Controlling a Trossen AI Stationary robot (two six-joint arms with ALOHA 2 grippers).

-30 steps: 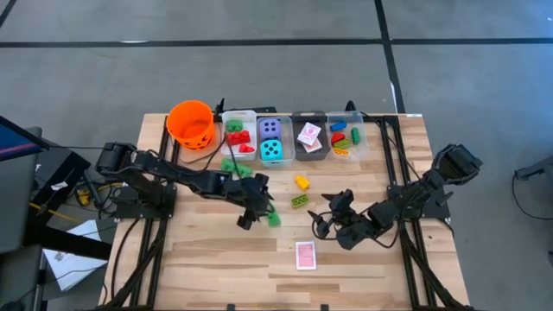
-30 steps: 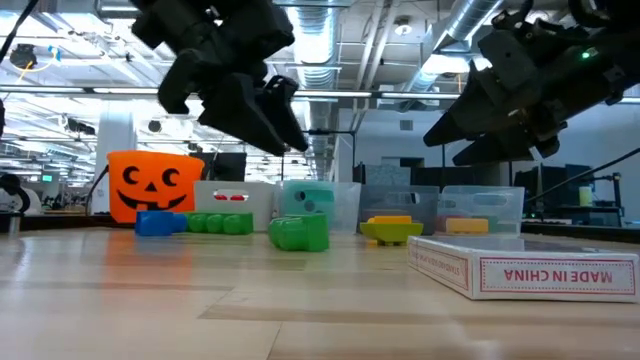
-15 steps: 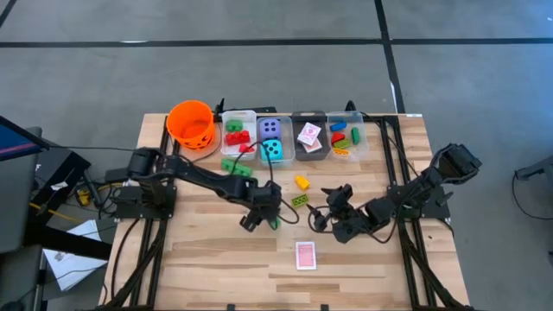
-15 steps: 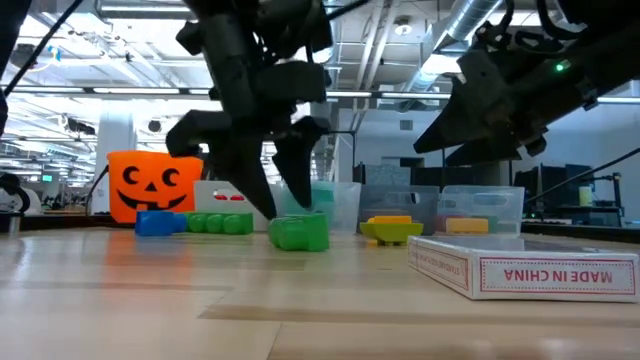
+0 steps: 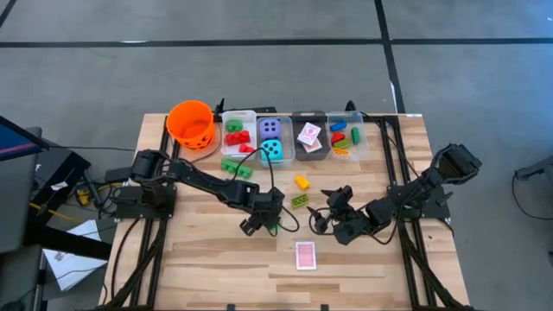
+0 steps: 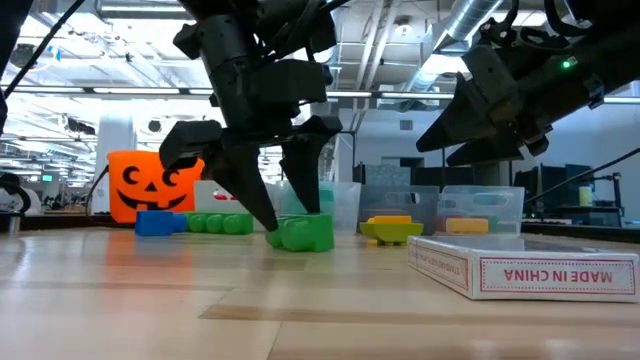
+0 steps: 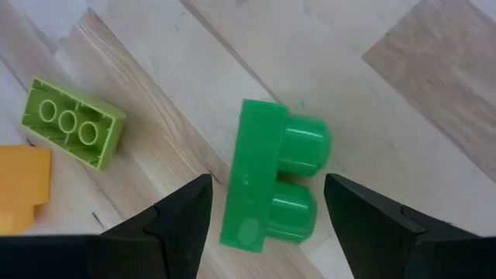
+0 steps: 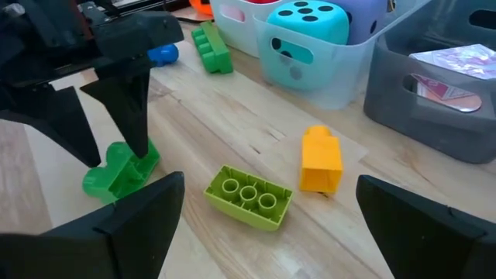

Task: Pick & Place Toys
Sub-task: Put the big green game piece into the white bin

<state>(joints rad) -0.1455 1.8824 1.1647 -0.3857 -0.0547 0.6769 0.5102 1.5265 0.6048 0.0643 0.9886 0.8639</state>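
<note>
A green two-stud brick (image 7: pixel 271 182) lies on its side on the table, also in the high view (image 5: pixel 274 219) and the low view (image 6: pixel 303 232). My left gripper (image 7: pixel 267 198) is open and points down over it, one finger on each side, with gaps showing in the left wrist view. My right gripper (image 5: pixel 325 218) is open and empty, hovering above the table to the right of a lime flat brick (image 8: pixel 249 197) and a yellow brick (image 8: pixel 320 160). A pink-backed card box (image 5: pixel 305 255) lies near the front.
At the far edge stand an orange bucket (image 5: pixel 191 123) and a row of bins: bricks (image 5: pixel 240 134), teal and purple dice (image 5: pixel 272 140), cards (image 5: pixel 309 136), more bricks (image 5: pixel 344 136). A long green brick (image 5: pixel 235 166) and a blue one (image 8: pixel 163 54) lie before them.
My left gripper has gone toward the table's right and near edges and down, tipping until its fingers point down and straddle the green brick. The brick stays on the table.
</note>
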